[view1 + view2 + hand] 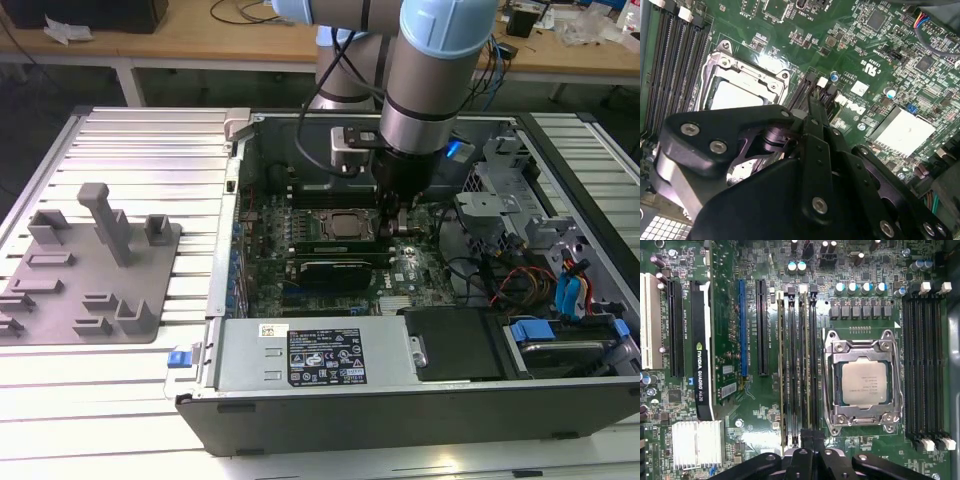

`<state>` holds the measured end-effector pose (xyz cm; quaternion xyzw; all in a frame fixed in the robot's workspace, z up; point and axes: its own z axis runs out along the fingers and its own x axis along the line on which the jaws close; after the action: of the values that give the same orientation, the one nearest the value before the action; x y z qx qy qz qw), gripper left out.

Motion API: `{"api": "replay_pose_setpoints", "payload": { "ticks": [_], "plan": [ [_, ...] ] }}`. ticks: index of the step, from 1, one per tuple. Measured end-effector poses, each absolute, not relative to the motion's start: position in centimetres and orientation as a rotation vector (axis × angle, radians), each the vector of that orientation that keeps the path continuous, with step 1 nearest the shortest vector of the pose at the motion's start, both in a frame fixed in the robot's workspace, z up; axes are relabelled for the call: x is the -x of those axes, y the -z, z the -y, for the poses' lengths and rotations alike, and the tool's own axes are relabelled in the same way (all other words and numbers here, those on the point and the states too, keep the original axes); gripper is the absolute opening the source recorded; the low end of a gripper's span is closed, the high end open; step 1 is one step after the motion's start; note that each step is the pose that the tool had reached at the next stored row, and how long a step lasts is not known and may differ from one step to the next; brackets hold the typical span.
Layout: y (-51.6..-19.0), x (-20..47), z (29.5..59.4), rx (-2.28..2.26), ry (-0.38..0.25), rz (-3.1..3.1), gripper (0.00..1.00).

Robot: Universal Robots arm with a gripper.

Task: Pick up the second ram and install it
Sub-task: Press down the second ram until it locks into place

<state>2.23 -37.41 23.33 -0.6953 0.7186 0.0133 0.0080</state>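
The gripper [393, 215] reaches down into the open case [300, 420], just beside the CPU socket [345, 225] and above the black card [340, 268]. In the first wrist view the gripper [810, 436] is clenched, its tips together over one end of the bank of slots between the socket [863, 382] and the card [701, 350]. The second ram [807, 365] stands on edge in one of those slots, running away from the tips; whether they pinch it or only touch its edge cannot be told. Another stick [781, 365] sits two slots over. In the second wrist view the gripper [812, 102] narrows to a point near a slot's end. The grey tray [90, 270] lies outside the case, on the exterior view's left.
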Motion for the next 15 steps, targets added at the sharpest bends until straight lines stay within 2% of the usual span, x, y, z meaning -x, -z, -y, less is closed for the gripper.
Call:
{"api": "replay_pose_setpoints", "payload": {
  "ticks": [11, 15],
  "plan": [
    [-22.9, -2.2, 37.4, 2.173, -0.042, -2.246, 0.08],
    [-24.3, -2.2, 37.4, 2.174, -0.04, -2.247, 0.08]
  ]
}}
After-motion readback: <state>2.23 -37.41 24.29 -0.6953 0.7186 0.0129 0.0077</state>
